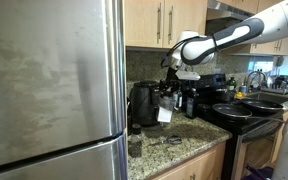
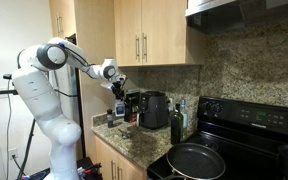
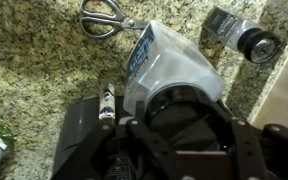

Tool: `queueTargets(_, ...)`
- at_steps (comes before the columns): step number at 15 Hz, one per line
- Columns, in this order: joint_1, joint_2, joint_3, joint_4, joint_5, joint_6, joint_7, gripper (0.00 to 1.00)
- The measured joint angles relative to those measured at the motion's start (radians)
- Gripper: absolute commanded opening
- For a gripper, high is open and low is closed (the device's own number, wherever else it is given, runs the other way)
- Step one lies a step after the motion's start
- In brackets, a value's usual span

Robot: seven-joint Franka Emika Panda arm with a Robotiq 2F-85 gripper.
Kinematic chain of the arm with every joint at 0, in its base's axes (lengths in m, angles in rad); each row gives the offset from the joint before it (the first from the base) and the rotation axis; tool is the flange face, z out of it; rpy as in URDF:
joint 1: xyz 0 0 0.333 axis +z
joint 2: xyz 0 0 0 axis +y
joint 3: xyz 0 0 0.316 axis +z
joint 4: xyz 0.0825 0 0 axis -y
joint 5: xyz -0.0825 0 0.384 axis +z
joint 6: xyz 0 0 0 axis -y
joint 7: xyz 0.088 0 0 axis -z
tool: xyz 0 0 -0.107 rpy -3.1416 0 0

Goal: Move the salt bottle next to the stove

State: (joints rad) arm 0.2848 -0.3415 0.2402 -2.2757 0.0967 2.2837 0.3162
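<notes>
White plastic with a blue label: we see the salt bottle pinched between the jaws of the gripper. It hangs above the granite counter beside the black appliance, well apart from the stove. We judge it light, stiff and somewhat slick, best gripped across its squat body. Scissors and a small jar lie below.

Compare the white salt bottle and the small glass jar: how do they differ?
The salt bottle is white with a blue label; the glass jar is clear with a dark lid. The salt bottle sits in the claw; the glass jar rests free. Both are containers.
</notes>
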Motion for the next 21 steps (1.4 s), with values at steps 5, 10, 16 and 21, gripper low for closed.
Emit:
queueTargets(5,-0.166,-0.013,-0.085,-0.067,-0.028,0.026,0.059,0.37)
queueTargets(10,-0.248,-0.036,-0.17,-0.083,-0.013,0.03,0.059,0.37)
queueTargets(16,-0.338,0.031,-0.166,-0.083,-0.119,0.05,0.223,0.37)
queueTargets(21,-0.469,0.108,-0.197,-0.082,-0.272,0.091,0.403,0.62)
